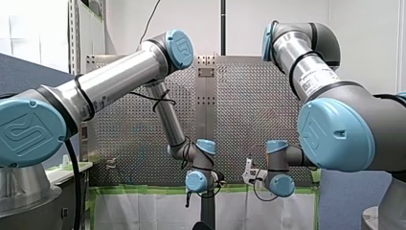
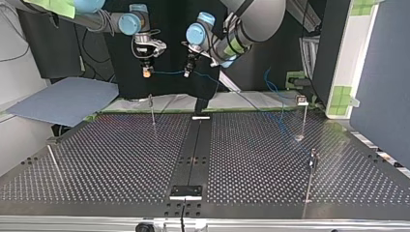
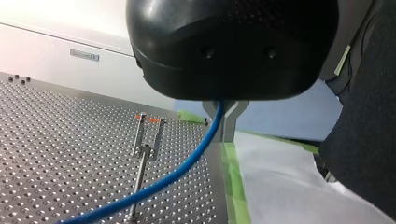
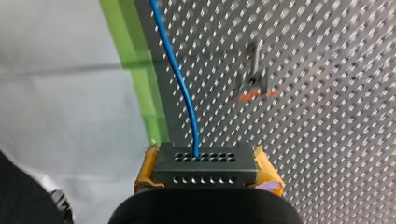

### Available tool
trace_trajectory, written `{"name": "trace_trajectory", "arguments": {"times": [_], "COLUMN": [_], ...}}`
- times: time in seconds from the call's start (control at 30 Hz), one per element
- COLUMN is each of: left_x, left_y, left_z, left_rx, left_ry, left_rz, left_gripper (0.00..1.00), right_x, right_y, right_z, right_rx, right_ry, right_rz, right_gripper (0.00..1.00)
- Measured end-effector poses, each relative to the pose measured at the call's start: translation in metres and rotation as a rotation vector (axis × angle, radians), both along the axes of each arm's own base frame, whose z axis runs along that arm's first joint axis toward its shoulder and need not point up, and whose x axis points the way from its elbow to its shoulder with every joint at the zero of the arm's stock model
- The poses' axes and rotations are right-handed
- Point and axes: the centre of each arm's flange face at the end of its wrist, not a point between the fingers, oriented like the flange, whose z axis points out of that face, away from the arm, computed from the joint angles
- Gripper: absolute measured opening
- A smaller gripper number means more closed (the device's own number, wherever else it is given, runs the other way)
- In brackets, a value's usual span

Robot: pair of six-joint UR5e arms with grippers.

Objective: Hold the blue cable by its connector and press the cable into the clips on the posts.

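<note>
Blue cable [image 3: 177,174] was pinched tight by my left gripper [image 3: 223,116]. Its connector [image 4: 205,163] was clamped between yellow pads [image 4: 267,169] on my right gripper [image 4: 206,171], pretty snug.

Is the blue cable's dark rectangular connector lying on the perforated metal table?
No, the connector sits clamped between my right gripper's yellow pads.

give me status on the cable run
right gripper shut on connector. left gripper shut on blue cable further along. clip ahead empty. nothing blocking.
</note>
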Motion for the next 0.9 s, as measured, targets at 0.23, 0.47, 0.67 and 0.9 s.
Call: {"name": "trace_trajectory", "arguments": {"times": [0.23,0.47,0.67,0.9], "left_x": [0.007,0.014,0.017,0.016], "left_y": [-0.012,-0.031,-0.040,-0.048], "left_z": [0.010,0.023,0.026,0.006], "left_rx": [-0.014,-0.045,-0.059,-0.024], "left_ry": [-0.074,-0.116,-0.128,-0.103], "left_rz": [0.039,0.056,0.052,0.042], "left_gripper": [0.00,0.00,0.00,0.00], "right_x": [-0.032,-0.048,-0.061,-0.081], "right_y": [0.014,-0.005,-0.043,-0.073], "right_z": [-0.025,-0.023,-0.015,-0.008], "right_rx": [0.047,-0.011,-0.097,-0.146], "right_ry": [-0.017,-0.020,-0.030,-0.067], "right_rz": [-0.025,-0.021,-0.018,-0.038], "right_gripper": [0.00,0.00,0.00,0.00]}}
